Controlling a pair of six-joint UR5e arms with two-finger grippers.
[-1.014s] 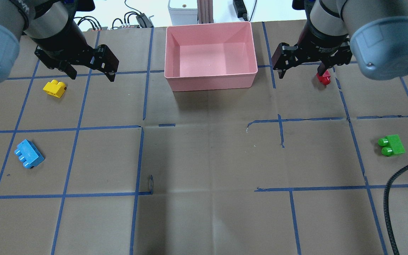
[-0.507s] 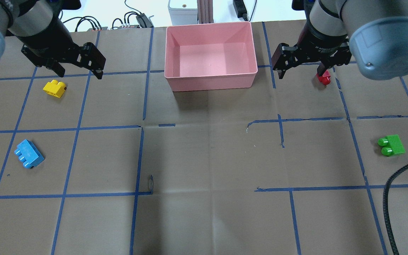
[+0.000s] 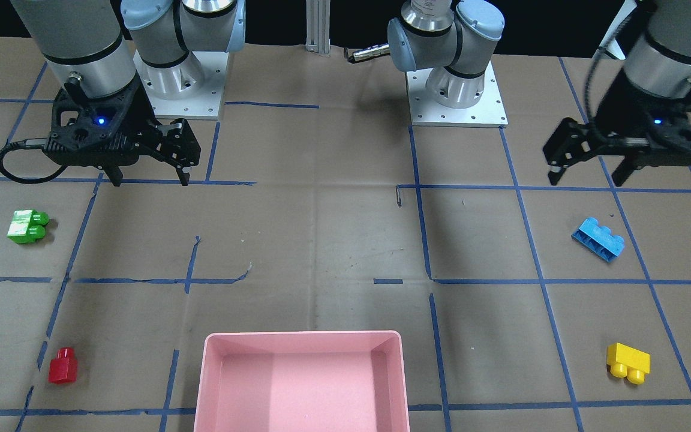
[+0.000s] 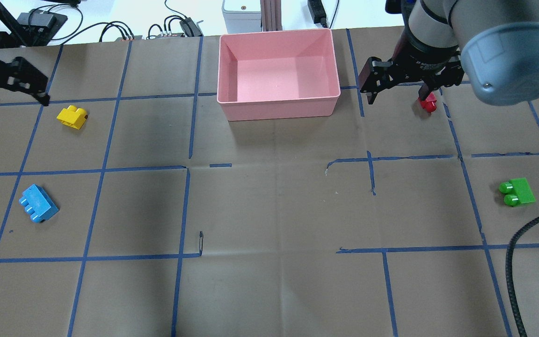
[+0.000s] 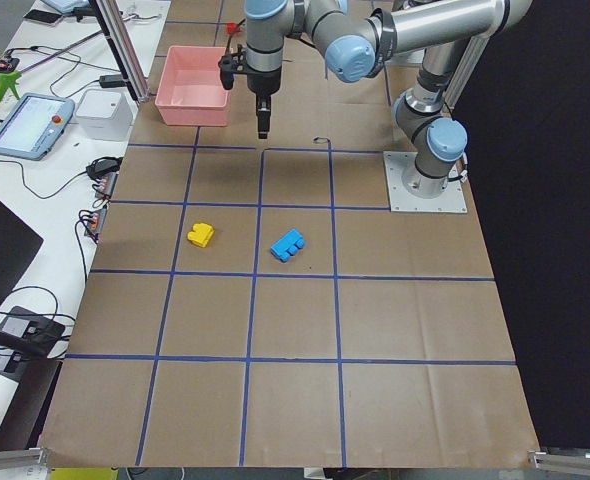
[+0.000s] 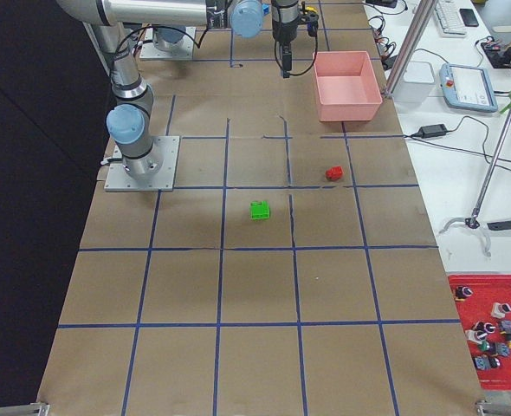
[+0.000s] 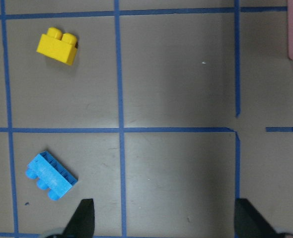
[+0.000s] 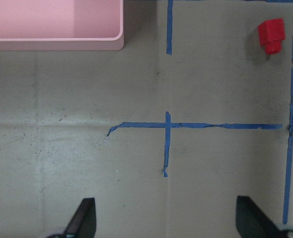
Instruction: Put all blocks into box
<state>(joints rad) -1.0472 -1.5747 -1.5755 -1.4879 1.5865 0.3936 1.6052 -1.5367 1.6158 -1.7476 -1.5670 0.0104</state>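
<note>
My left hand (image 4: 19, 101) hangs high over the left side of the tabletop (image 4: 274, 210), fingers spread wide and grasping nothing. Below it the yellow block (image 4: 72, 116) lies toward the far side. The blue block (image 4: 39, 203) lies nearer me, skewed in its square and well apart from the yellow one. Blue tape lines (image 4: 63, 172) grid the brown paper. The pink box (image 4: 279, 108) sits at the far middle edge, and only its bare floor shows inside. All four blocks lie outside it. My right hand (image 4: 396, 96) hangs to the right of the box, released and empty. The red block (image 4: 429, 104) sits on the tabletop beyond it and to its right, untouched. At the far right lies the green block (image 4: 517, 192), with a black ribbed cable (image 4: 509, 271) curving in near it.
</note>
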